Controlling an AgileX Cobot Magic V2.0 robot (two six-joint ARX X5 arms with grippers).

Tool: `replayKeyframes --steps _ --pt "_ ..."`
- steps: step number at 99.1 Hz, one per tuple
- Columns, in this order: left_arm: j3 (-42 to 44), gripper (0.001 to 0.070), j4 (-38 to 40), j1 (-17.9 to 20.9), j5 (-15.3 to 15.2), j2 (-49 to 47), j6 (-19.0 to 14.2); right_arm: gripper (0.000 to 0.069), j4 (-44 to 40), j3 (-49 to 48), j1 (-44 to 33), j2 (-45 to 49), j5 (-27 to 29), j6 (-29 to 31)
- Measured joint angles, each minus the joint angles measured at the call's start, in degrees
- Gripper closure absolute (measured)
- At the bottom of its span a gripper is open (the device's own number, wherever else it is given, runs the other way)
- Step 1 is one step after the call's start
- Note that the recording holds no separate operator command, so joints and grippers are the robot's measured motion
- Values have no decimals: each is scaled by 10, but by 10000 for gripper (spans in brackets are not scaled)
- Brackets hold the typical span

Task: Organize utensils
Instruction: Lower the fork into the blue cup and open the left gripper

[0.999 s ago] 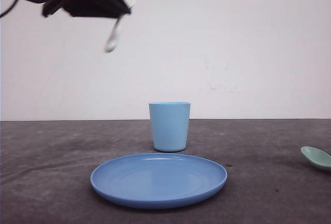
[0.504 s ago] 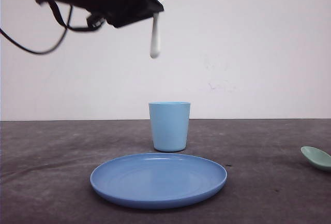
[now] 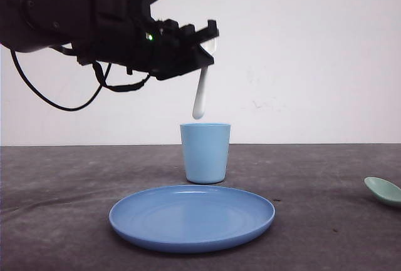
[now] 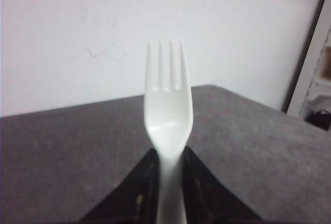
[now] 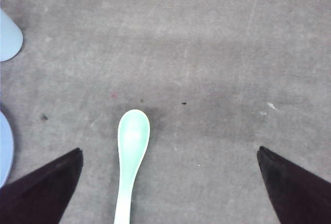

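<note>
My left gripper [image 3: 207, 47] is shut on the white fork [image 3: 200, 96]. The fork hangs handle-down, its lower end just above the rim of the light blue cup [image 3: 205, 152]. In the left wrist view the fork [image 4: 168, 105] stands tines-up between the closed fingers of my left gripper [image 4: 168, 157]. The mint-green spoon [image 3: 383, 190] lies on the table at the far right. In the right wrist view the spoon [image 5: 132, 151] lies flat between the wide-open fingers of my right gripper [image 5: 169, 154], nearer one finger and touching neither.
A blue round plate [image 3: 125, 222] lies on the dark grey table in front of the cup. Edges of the cup [image 5: 8, 35] and plate [image 5: 4, 146] show at the side of the right wrist view. A white wall stands behind the table.
My left arm has carried the fork rightward and downward, from the upper left to directly above the cup. The spoon, cup and plate have not moved.
</note>
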Motion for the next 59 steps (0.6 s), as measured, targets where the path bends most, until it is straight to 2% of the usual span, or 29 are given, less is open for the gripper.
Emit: replayKeyframes --steps 29,47,59 --pt "1 667 -2 0 1 45 13 11 0 0 0 0 0 0" --pt "1 667 -33 -1 2 56 19 11 0 0 0 0 0 0" --pt "1 667 -40 -1 16 56 26 11 0 0 0 0 0 0"
